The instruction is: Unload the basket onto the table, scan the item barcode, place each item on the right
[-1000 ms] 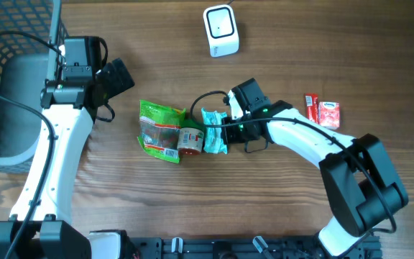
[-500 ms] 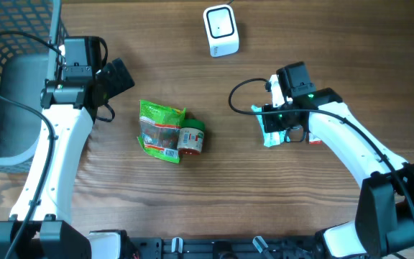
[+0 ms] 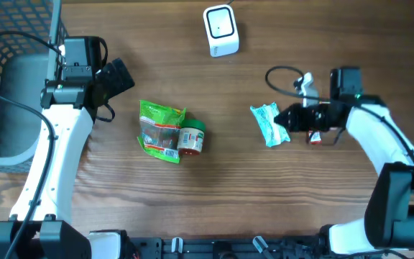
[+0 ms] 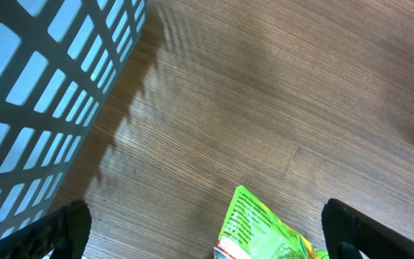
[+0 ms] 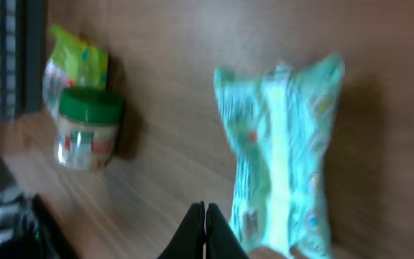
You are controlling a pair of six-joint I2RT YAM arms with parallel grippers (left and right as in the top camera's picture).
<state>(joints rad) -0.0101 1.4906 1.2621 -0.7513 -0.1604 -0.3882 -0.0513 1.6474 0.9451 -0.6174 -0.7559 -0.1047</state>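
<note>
A teal packet [image 3: 267,124] lies flat on the wooden table right of centre. The right wrist view shows its seam facing up and a small barcode near one end [image 5: 249,219]. My right gripper [image 3: 284,119] points at the packet's right edge. Its fingers [image 5: 205,208] are shut with nothing between them, and the teal packet [image 5: 282,155] lies just beside them. The white scanner [image 3: 220,30] stands at the back centre. My left gripper [image 3: 118,75] hovers open at the left, its fingers spread wide [image 4: 210,243] over bare wood and the tip of a green packet [image 4: 264,226].
A green snack packet [image 3: 158,128] and a green-lidded jar [image 3: 191,138] lie together left of centre. Two small red items [image 3: 322,112] sit under my right arm. A dark plastic basket [image 3: 9,43] fills the far left corner.
The teal packet went from beside the jar to right of centre along with my right gripper. The gripper then drew back to the right, clear of the packet. My left arm has stayed still.
</note>
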